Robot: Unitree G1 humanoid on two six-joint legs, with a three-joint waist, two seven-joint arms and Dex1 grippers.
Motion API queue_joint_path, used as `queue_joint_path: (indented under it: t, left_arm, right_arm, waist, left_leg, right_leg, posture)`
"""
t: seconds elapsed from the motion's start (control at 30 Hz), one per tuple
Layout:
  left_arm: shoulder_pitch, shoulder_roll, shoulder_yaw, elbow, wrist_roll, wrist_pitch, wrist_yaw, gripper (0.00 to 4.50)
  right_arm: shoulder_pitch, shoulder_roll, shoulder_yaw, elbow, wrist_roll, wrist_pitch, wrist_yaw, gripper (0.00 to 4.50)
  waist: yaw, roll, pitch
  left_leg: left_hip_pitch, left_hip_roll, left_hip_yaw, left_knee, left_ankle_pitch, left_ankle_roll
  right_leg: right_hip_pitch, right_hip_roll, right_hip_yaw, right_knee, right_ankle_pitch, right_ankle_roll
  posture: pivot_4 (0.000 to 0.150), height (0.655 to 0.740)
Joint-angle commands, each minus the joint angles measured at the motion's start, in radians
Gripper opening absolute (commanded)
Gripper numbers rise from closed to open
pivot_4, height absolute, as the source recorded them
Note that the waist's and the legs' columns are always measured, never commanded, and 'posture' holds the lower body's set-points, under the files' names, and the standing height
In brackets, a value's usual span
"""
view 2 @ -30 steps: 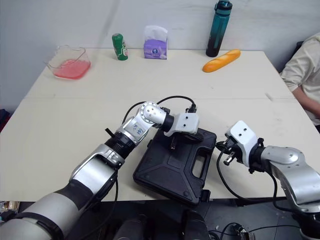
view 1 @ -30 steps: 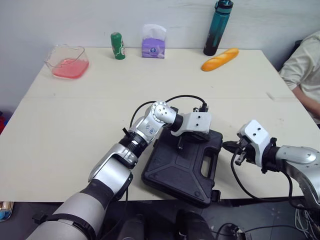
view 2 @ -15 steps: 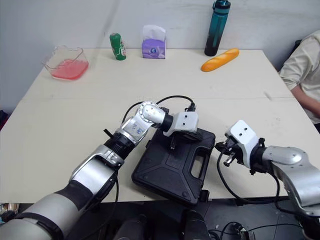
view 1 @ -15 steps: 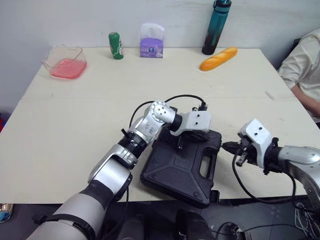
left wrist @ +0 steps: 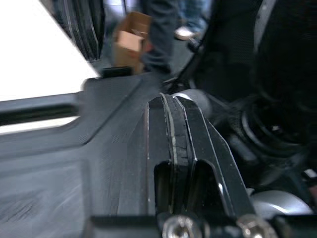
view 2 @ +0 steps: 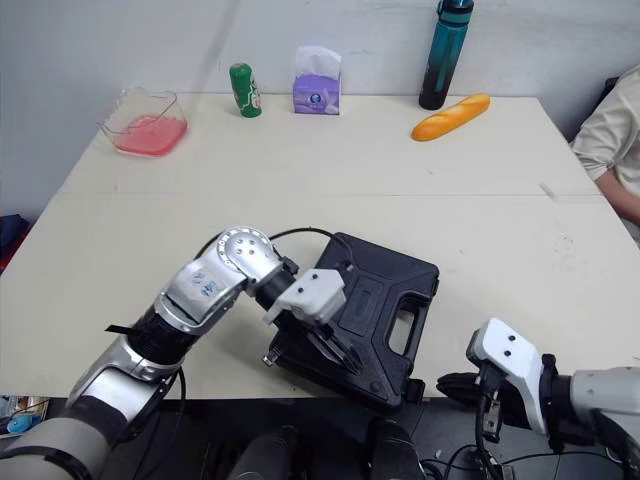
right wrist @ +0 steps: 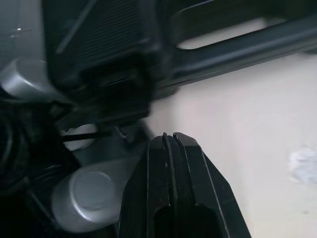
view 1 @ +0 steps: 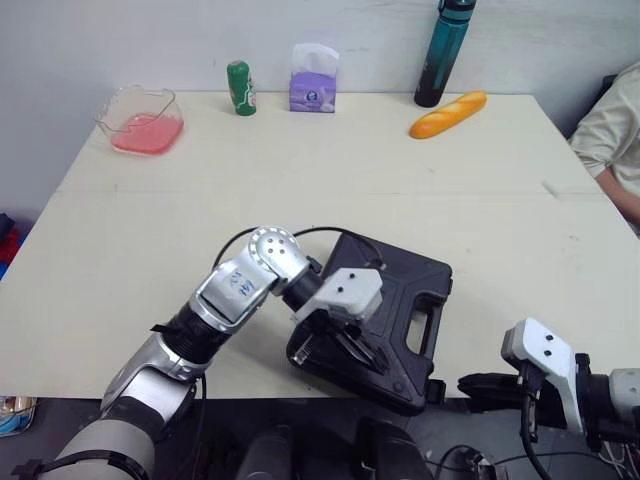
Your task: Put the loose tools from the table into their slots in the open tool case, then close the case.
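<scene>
Seems to be the last step: closing up. Can see the black tool case (view 1: 395, 295) lying shut at the front edge of the desk (view 1: 150, 260), with no loose tools around. Holding nothing in the left pincer (view 1: 355, 350), clenched over the case's near corner. Same for the right pincer (view 1: 472, 383), clenched, low beside that edge. Next, likely need to snap the latches. Must push gently so near the drop. Lots of bare room farther back.
</scene>
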Motion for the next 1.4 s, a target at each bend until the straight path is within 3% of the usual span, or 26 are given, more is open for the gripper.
queue_joint_path:
  t: [0.03, 0.2, 0.43, 0.63, 0.73, 0.9, 1.03, 1.13, 1.17, 1.27, 1.4]
  left_arm:
    - [0.007, 0.017, -0.071, -0.024, 0.076, -0.071, 0.022, 0.02]
    - [0.011, 0.001, -0.142, 0.005, 0.169, -0.1, 0.098, 0.02]
    - [0.037, 0.037, -0.212, -0.014, 0.235, -0.162, 0.099, 0.02]
    - [0.031, 0.032, -0.209, 0.011, 0.242, -0.179, 0.107, 0.02]
    - [0.029, 0.027, -0.205, 0.026, 0.24, -0.185, 0.115, 0.02]
    - [0.018, 0.005, -0.147, 0.042, 0.173, -0.126, 0.115, 0.02]
    - [-0.006, 0.004, 0.043, 0.063, -0.015, -0.033, 0.08, 0.02]
    - [-0.03, 0.028, 0.154, 0.107, -0.081, 0.016, 0.087, 0.02]
    - [-0.037, 0.05, 0.195, 0.119, -0.1, 0.037, 0.089, 0.0]
    - [-0.027, 0.128, 0.268, 0.083, -0.152, 0.079, 0.057, 0.0]
    - [0.004, 0.156, 0.253, 0.012, -0.154, 0.025, 0.04, 0.0]
  right_arm:
    - [0.009, -0.01, 0.01, -0.042, 0.02, -0.011, -0.001, 0.0]
    - [-0.005, -0.004, 0.06, -0.053, 0.031, -0.011, -0.028, 0.0]
    - [-0.056, 0.003, 0.132, -0.059, 0.052, -0.004, -0.077, 0.0]
    - [-0.199, 0.056, 0.118, -0.067, 0.259, 0.083, -0.157, 0.0]
    - [-0.264, 0.069, 0.118, -0.066, 0.337, 0.137, -0.206, 0.0]
    - [-0.228, 0.01, 0.101, -0.068, 0.282, 0.113, -0.201, 0.0]
    - [-0.181, -0.022, -0.05, -0.02, 0.245, 0.055, -0.155, 0.0]
    - [-0.165, -0.028, -0.152, 0.027, 0.246, 0.038, -0.123, 0.0]
    - [-0.15, -0.033, -0.195, 0.043, 0.237, 0.036, -0.106, 0.64]
    - [-0.051, -0.045, -0.29, 0.058, 0.184, 0.007, -0.02, 1.81]
    - [0.058, -0.032, -0.302, 0.033, 0.169, -0.016, 0.048, 1.81]
  waist:
    - [0.0, 0.0, 0.0]
    - [0.0, 0.0, 0.0]
    - [0.013, 0.0, 0.0]
    - [0.015, 0.0, 0.0]
    - [-0.007, -0.001, 0.0]
    - [-0.006, 0.0, -0.001]
    - [-0.005, 0.0, 0.0]
    - [-0.006, -0.001, 0.0]
    - [-0.006, -0.001, 0.0]
    - [-0.006, 0.0, 0.0]
    - [-0.001, 0.0, 0.0]
  left_leg:
    - [0.0, 0.0, 0.0, -0.001, 0.0, 0.0]
    - [0.0, 0.002, 0.0, -0.003, 0.001, -0.003]
    - [0.004, 0.001, 0.0, -0.002, 0.001, -0.002]
    - [0.004, 0.002, 0.0, -0.003, 0.0, -0.002]
    - [0.005, 0.003, 0.0, -0.003, 0.001, -0.003]
    - [0.005, 0.006, -0.001, -0.005, 0.001, -0.006]
    - [0.003, 0.005, 0.0, -0.003, 0.001, -0.005]
    - [0.002, 0.005, 0.0, -0.003, 0.001, -0.005]
    - [0.001, 0.005, 0.0, -0.003, 0.001, -0.005]
    - [0.0, 0.005, 0.0, -0.004, 0.001, -0.005]
    - [-0.001, 0.005, 0.0, -0.005, 0.001, -0.006]
  right_leg:
    - [-0.001, 0.0, 0.0, 0.0, 0.0, -0.001]
    - [-0.002, 0.002, -0.004, 0.002, -0.002, -0.004]
    - [0.002, 0.0, -0.003, 0.001, -0.002, -0.004]
    - [0.002, -0.001, -0.003, 0.001, -0.003, -0.005]
    - [0.002, -0.001, -0.004, 0.002, -0.003, -0.005]
    - [0.001, 0.002, -0.005, 0.003, -0.005, -0.009]
    - [0.0, 0.002, -0.005, 0.003, -0.004, -0.008]
    - [-0.001, 0.002, -0.005, 0.004, -0.004, -0.007]
    - [-0.002, 0.003, -0.005, 0.003, -0.004, -0.007]
    - [-0.003, 0.005, -0.005, 0.006, -0.004, -0.007]
    - [-0.002, 0.01, -0.006, 0.005, -0.004, -0.007]
  posture:
    - [0.15, 0.7327]
    - [0.15, 0.7327]
    - [0.15, 0.7327]
    - [0.15, 0.7327]
    - [0.15, 0.7327]
    - [0.15, 0.7327]
    - [0.15, 0.7327]
    - [0.15, 0.7327]
    - [0.15, 0.7327]
    - [0.15, 0.7327]
    - [0.15, 0.7327]
